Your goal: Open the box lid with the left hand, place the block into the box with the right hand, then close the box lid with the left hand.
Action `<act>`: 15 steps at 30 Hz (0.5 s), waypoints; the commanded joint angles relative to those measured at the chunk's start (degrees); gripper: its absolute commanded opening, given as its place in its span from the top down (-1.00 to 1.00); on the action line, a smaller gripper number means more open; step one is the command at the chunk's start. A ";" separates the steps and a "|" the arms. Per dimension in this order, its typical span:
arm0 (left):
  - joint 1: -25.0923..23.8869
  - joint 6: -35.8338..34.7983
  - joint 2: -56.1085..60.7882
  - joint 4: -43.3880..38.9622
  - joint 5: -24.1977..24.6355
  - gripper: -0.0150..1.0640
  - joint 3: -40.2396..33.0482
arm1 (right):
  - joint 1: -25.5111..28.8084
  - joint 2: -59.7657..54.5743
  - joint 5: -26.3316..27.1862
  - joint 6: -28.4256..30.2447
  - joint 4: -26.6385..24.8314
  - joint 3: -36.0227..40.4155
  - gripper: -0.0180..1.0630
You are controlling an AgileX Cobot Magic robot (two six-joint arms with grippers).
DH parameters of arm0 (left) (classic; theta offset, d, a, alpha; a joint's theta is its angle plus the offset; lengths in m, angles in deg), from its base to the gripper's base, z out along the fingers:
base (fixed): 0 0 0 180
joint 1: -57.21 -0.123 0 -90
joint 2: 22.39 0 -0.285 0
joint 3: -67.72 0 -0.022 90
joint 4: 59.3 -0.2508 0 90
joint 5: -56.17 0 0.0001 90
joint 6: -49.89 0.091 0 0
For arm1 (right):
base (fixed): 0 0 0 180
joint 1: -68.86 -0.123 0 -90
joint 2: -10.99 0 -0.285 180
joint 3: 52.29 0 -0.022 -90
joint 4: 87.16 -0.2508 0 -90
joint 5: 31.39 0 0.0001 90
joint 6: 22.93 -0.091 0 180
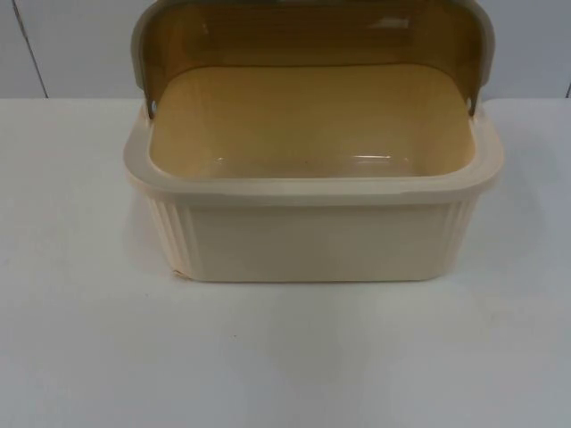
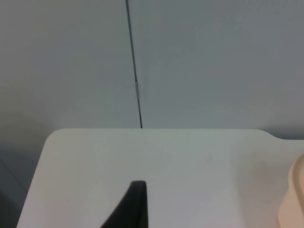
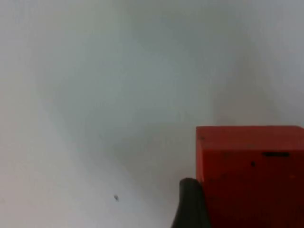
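Jaws of the right gripper [image 3: 216,209] have one black fingertip [image 3: 190,204] in sight in the right wrist view, pressed against the side of a red block [image 3: 251,175]; the other fingertip is hidden behind the block or cut off, so a clamp cannot be confirmed and I cannot tell how those jaws stand. Beyond the block lies pale, blurred surface with a small dark speck [image 3: 116,197]; whether that is the counter or the wall is hard to make out.

Of the left gripper [image 2: 135,209], a single dark fingertip [image 2: 135,204] shows in the left wrist view over the white counter [image 2: 142,156]; its partner is out of frame, but the gripper is open. Just off to one side of it, the cream rim of the box [image 2: 294,194] is cut off by the frame. Farther ahead the counter ends at the grey partition wall [image 2: 213,61], which has a dark vertical seam [image 2: 135,71].

From above, the box [image 1: 312,232] stands on the counter [image 1: 89,339] with its brown translucent lid [image 1: 312,36] raised at the far side. Its inside looks bare.
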 commanded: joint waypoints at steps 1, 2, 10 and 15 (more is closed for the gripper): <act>0.20 -0.25 0.19 0.15 -0.48 -0.96 0.04 | 0.44 0.07 -6.37 3.64 0.42 -8.16 0.96; 0.20 -0.25 0.19 0.15 -0.48 -0.96 0.04 | 0.44 0.07 -6.37 3.64 0.42 -8.16 0.96; 0.20 -0.25 0.19 0.15 -0.48 -0.96 0.04 | 0.44 0.07 -20.93 12.09 0.40 -31.68 0.96; 0.20 -0.25 0.19 0.15 -0.48 -0.96 0.04 | 0.06 0.07 -27.48 17.41 -0.07 -44.54 0.96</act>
